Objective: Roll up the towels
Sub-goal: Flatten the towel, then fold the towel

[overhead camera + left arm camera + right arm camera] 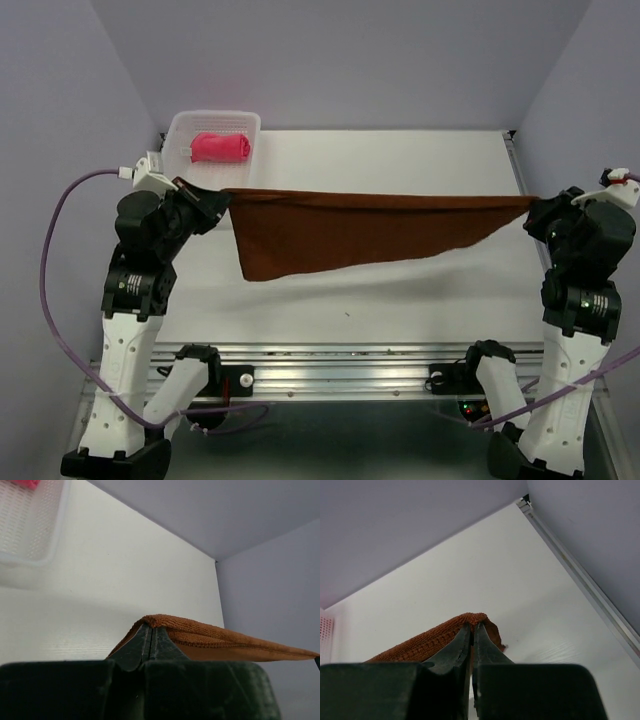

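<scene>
Corners of the rust-brown towel (350,235) are clamped in the left gripper (225,198) and right gripper (533,206), stretching it above the table (400,150); its sagging lower edge suggests light, limp cloth, best taken by corners, while the pink towel (218,147) lies in the basket (180,125).
</scene>
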Robot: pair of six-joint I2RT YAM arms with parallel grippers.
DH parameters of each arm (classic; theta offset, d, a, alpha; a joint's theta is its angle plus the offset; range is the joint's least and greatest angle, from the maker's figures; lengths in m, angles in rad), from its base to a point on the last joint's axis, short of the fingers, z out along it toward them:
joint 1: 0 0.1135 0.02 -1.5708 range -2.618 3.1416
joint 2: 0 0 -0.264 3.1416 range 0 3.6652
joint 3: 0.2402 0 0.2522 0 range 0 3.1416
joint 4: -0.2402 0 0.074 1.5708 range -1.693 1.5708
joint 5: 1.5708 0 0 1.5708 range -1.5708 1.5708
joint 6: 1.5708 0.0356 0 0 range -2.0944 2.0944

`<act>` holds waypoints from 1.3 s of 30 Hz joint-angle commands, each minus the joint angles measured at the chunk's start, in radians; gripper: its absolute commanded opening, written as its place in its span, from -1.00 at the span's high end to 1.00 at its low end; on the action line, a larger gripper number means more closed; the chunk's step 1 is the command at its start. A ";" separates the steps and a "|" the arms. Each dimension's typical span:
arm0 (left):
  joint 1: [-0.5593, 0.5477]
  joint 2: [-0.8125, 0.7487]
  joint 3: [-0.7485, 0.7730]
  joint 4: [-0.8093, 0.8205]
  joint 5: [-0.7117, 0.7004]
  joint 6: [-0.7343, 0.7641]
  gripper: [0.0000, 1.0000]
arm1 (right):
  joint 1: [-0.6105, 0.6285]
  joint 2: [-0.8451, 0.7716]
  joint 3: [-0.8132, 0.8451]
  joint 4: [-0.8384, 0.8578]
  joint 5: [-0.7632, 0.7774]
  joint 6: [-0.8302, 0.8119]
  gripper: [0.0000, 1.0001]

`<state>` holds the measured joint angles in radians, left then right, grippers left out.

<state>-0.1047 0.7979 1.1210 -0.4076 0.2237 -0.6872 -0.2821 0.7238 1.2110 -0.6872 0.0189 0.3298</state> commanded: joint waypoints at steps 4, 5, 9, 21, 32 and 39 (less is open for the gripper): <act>0.013 0.142 -0.111 0.162 0.095 -0.023 1.00 | -0.014 0.133 -0.057 0.034 0.136 -0.017 0.99; 0.013 0.176 -0.133 0.194 0.127 -0.043 1.00 | -0.014 0.155 -0.082 0.069 0.128 0.003 0.99; 0.002 0.447 -0.069 0.309 0.117 -0.054 1.00 | -0.014 0.364 -0.120 0.265 0.001 0.029 0.99; -0.012 1.147 0.380 0.411 0.079 -0.069 1.00 | -0.023 1.046 0.172 0.500 -0.105 -0.069 0.99; -0.015 1.144 0.370 0.354 0.092 -0.032 1.00 | -0.023 1.020 0.110 0.494 -0.071 -0.094 0.99; -0.021 0.996 0.226 0.307 0.052 0.032 1.00 | -0.052 0.863 -0.074 0.480 -0.069 -0.084 0.99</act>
<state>-0.1287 1.9320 1.3869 -0.0822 0.3176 -0.7174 -0.3004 1.6772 1.1927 -0.2344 -0.0963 0.2581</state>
